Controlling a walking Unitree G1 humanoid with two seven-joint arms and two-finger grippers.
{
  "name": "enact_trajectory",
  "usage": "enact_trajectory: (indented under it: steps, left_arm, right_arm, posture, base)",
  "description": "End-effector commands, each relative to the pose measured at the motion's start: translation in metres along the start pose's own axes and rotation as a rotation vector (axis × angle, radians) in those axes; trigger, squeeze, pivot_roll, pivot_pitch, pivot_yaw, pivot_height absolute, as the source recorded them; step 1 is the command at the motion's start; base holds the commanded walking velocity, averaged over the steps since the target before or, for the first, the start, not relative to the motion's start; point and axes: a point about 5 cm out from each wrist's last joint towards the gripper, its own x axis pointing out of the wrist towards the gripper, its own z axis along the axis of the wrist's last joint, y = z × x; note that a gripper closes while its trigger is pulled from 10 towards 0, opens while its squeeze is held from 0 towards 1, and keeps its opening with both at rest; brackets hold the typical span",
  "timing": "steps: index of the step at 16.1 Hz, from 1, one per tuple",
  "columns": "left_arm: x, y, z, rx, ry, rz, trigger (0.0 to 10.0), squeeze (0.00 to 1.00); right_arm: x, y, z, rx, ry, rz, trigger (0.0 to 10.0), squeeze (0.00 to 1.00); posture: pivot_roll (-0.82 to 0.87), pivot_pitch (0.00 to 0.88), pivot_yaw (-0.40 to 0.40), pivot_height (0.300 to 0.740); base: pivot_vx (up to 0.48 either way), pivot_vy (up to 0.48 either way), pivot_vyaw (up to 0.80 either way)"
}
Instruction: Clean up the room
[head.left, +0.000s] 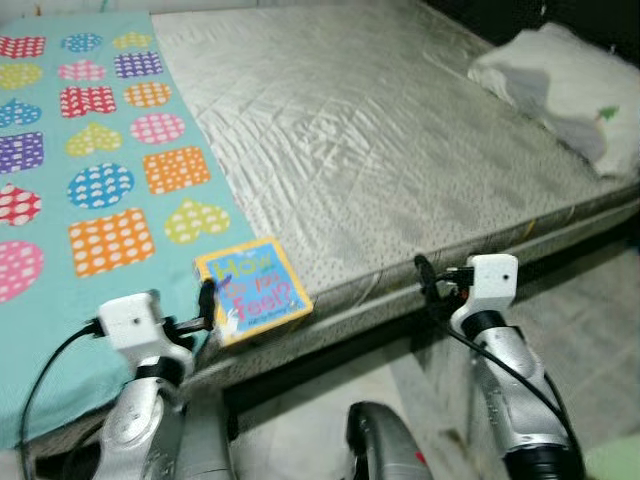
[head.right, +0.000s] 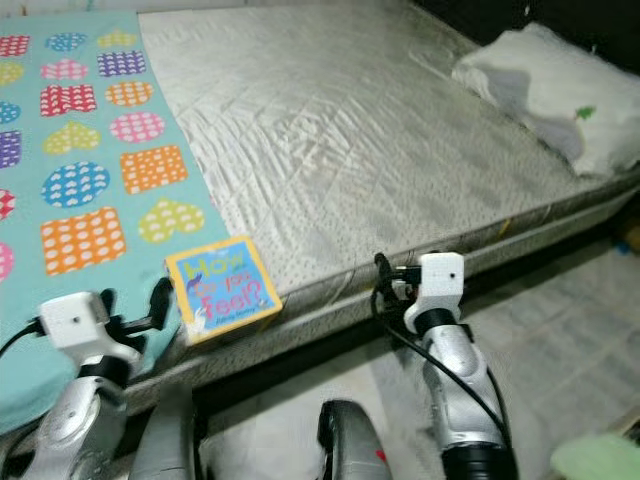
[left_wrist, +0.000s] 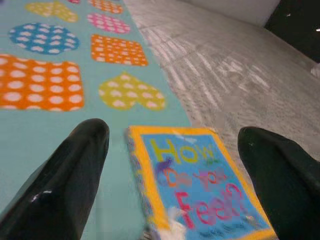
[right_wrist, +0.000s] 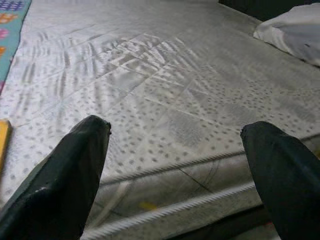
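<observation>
One picture book (head.left: 254, 289) (yellow border, blue cover) lies flat at the near edge of the mattress (head.left: 370, 150), half on the teal blanket (head.left: 90, 180). The left gripper (left_wrist: 172, 150) sits just before it, fingers spread wide. The right gripper (right_wrist: 175, 150), also wide, faces the bed edge.

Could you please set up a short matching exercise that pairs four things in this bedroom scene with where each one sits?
Things:
1. book
2. pillow
3. blanket
4. right gripper

Places:
A. at the bed's far right corner
B. spread over the left part of the mattress
C. at the near edge of the bed, just ahead of the left gripper
D. in front of the mattress's near side, holding nothing

Pairs: 1-C, 2-A, 3-B, 4-D
</observation>
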Motion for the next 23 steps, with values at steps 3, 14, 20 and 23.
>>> enact_trajectory:
  steps: [3, 14, 20, 23]
  left_arm:
    - [-0.0010, 0.0015, -0.0019, -0.012, 0.016, 0.020, 10.0, 0.00]
    - [0.0015, -0.0002, -0.0011, -0.013, 0.003, 0.006, 10.0, 0.00]
    - [0.0013, -0.0006, -0.0007, -0.015, -0.001, -0.003, 10.0, 0.00]
    - [0.0019, -0.0006, -0.0002, -0.014, -0.001, -0.004, 10.0, 0.00]
  right_arm:
    - [0.0003, 0.0035, 0.0016, -0.003, -0.009, 0.014, 10.0, 0.00]
    - [0.0014, 0.0018, 0.0030, -0.031, -0.017, 0.018, 10.0, 0.00]
    - [0.0016, 0.0021, 0.0029, -0.030, -0.018, 0.018, 10.0, 0.00]
    - [0.0014, 0.0017, 0.0028, -0.030, -0.017, 0.016, 10.0, 0.00]
  posture:
    - [-0.03, 0.148, -0.092, 0.569]
    - [-0.03, 0.134, -0.099, 0.569]
    - [-0.03, 0.134, -0.099, 0.569]
    - [-0.03, 0.140, -0.098, 0.569]
  base:
    - [0.000, 0.000, 0.00]
    - [0.024, 0.000, 0.33]
    - [0.298, 0.000, 0.00]
    - [0.304, 0.000, 0.00]
